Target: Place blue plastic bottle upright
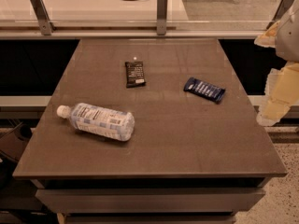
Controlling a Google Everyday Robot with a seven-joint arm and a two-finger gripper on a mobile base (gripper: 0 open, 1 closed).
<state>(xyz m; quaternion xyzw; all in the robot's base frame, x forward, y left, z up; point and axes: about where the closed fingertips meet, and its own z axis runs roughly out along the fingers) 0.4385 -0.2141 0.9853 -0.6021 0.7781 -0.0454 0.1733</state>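
Blue plastic bottle (pixel 96 121) lying left, jaws far right

Gripper (pixel 278 96) (pale yellow) aloft, far right

Blue bottle (pixel 100 121) sideways front-left, perhaps empty

Dim amber light (jaws far right)
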